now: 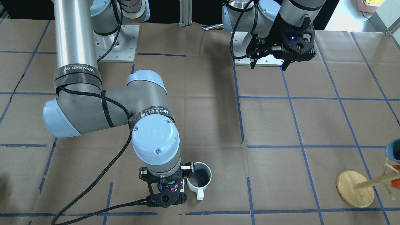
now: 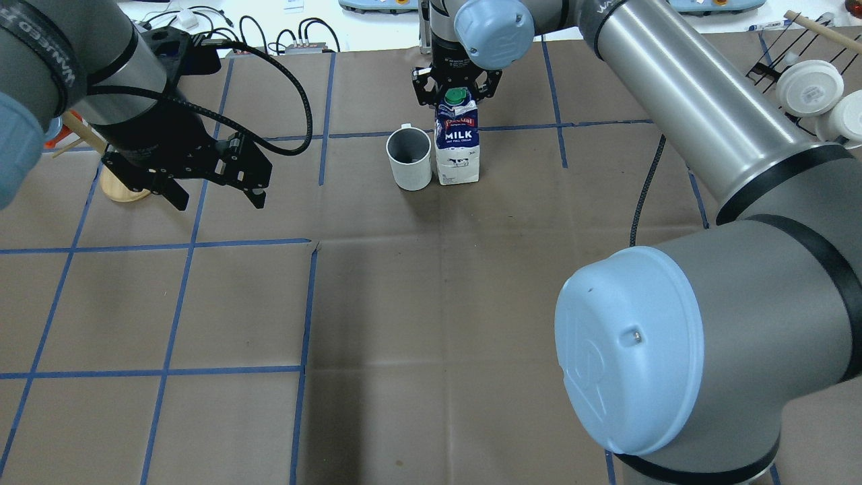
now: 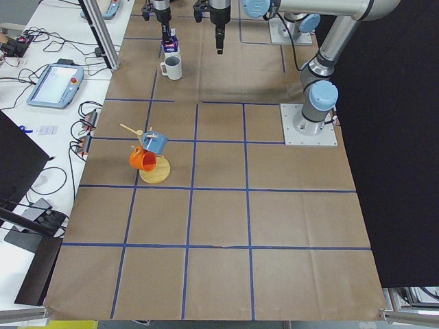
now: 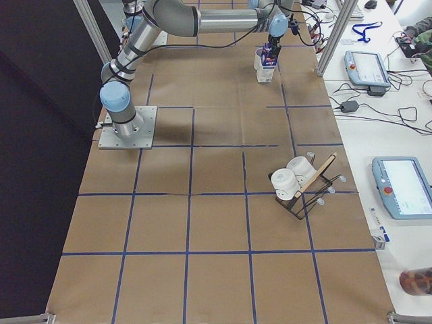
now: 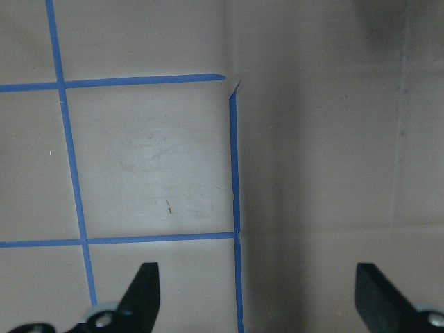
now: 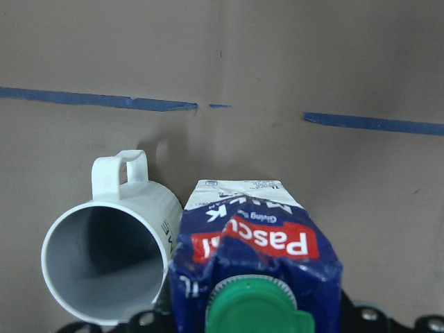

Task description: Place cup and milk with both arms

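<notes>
At milk [image 2: 458, 145] top, R fingers [image 2: 421, 89] mostly hidden, grip can't tell; L fingers [image 5: 142, 291] spread wide.

One milk carton [image 2: 458, 145] was counted, with one cup [image 2: 409, 158] just beside it. Two arms were counted: the left arm [image 2: 40, 60], well apart from the milk carton, and the right arm [image 2: 673, 101], reaching above it. Well apart from the milk carton, one wooden stand [image 3: 155, 173] bearing one blue mug [image 3: 155, 142] and one orange mug [image 3: 142, 160], one wire rack [image 4: 307, 202] bearing two white mugs [image 4: 283, 181], and two screen pendants [image 4: 364, 65] were counted.
</notes>
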